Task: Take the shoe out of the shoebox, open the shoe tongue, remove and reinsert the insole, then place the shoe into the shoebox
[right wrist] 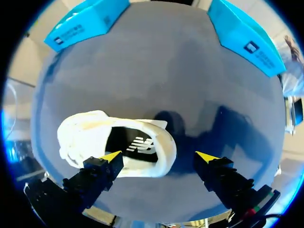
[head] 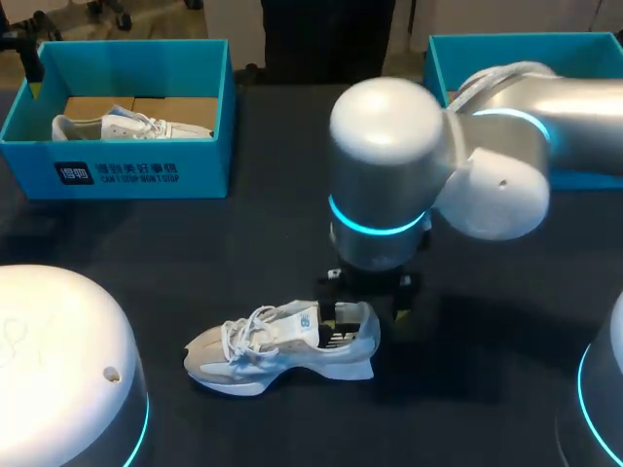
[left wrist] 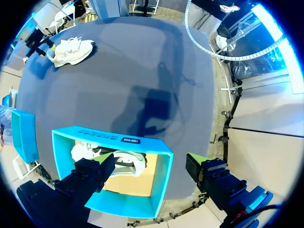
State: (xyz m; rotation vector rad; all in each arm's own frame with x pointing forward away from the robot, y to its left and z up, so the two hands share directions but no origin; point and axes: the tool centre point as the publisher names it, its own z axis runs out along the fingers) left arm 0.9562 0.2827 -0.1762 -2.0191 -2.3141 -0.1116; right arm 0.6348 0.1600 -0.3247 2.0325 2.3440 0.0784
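shoe: white sneaker [head: 282, 347] is sitting upright on its sole on the dark tabletop [head: 253, 233], out of either box, toe pointing to the robot's left, laces done up over the tongue.
shoe from the right wrist: shoe [right wrist: 114, 142] is lying right under the claw, opening facing up.
insole: dark insole [right wrist: 137, 145] is showing inside the opening, sitting in the shoe.
right arm: right arm [head: 506, 146] is coming in from the right and hanging its wrist over the heel end of the shoe.
right claw: right claw [right wrist: 159, 157] is standing wide apart, gripping nothing. One yellow tip is hovering over the shoe's side by the opening, the other is over bare tabletop beside the heel.
left claw: left claw [left wrist: 151, 161] is also standing apart and holding nothing. One finger is hanging over the inside of the left shoebox [left wrist: 109, 137], the other just outside its wall.
left arm: the white housing [head: 58, 360] is showing in the head view, near the left corner; only part of the claw is showing there.
left shoebox: teal box [head: 117, 175] is sitting at the far left of the tabletop, well apart from the shoe.
second shoe: another white sneaker [head: 117, 125] is lying inside the left shoebox on its brown floor.
right shoebox: teal box [head: 506, 49] is sitting at the far right, partly hidden behind the right arm; contents can't be told.
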